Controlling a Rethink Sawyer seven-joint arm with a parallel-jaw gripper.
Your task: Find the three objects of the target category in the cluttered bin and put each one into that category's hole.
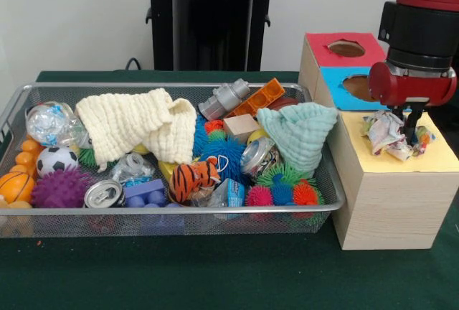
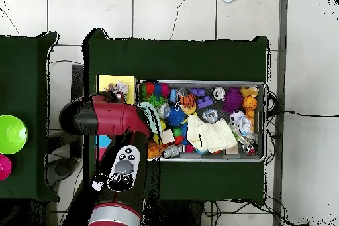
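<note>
The wire mesh bin [image 1: 179, 211] sits on the green table, full of toys; it also shows in the overhead view [image 2: 198, 82]. To its right stands the pale wooden box [image 1: 387, 202]. One printed white cloth [image 1: 387, 134] lies bunched on the box's yellow surround [image 1: 437, 156] and hides the hole. It also shows in the overhead view [image 2: 118, 89]. My gripper [image 1: 409, 127] reaches down into this cloth's right side. The arm hides the gripper in the overhead view. I see no other printed cloth in the bin.
The box's blue-surround hole [image 1: 358, 87] and red-surround hole [image 1: 346, 48] lie behind the gripper. In the bin are a cream waffle cloth [image 1: 136, 127], a mint-green cloth [image 1: 297, 134], a tiger toy [image 1: 193, 177], balls and cans. A green bowl [image 2: 11, 134] stands on a side table.
</note>
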